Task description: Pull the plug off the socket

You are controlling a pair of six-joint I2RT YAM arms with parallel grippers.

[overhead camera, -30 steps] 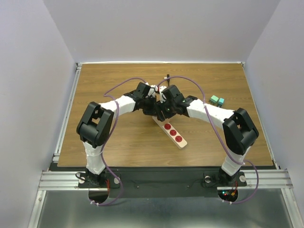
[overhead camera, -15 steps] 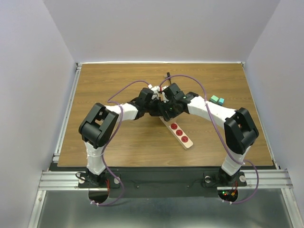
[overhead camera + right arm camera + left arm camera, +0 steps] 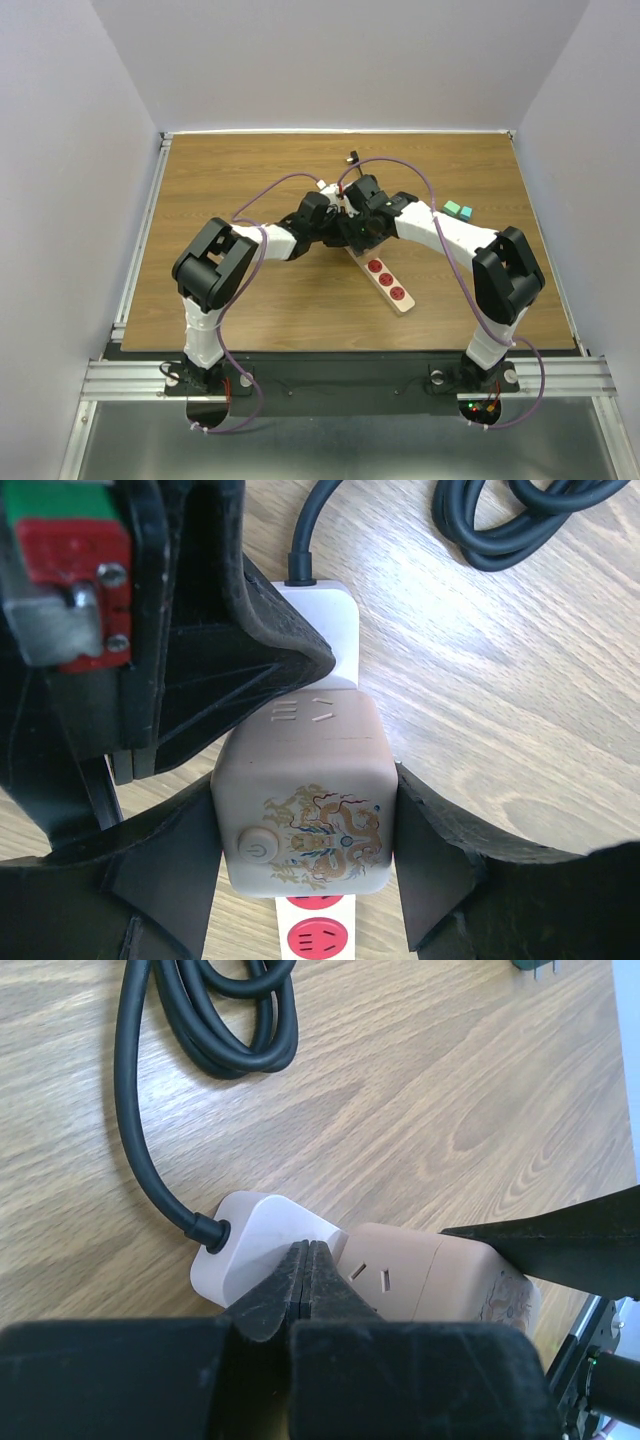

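Wooden table (image 3: 220,180) filled the top view; I saw the socket (image 3: 386,281) lying diagonally near its centre, its far end hidden under both wrists. From the left wrist, the left gripper (image 3: 305,1252) was pressed together, tips on the socket's white end, against the beige plug. From the right wrist, the right gripper (image 3: 305,815) clasped that beige plug from both sides.
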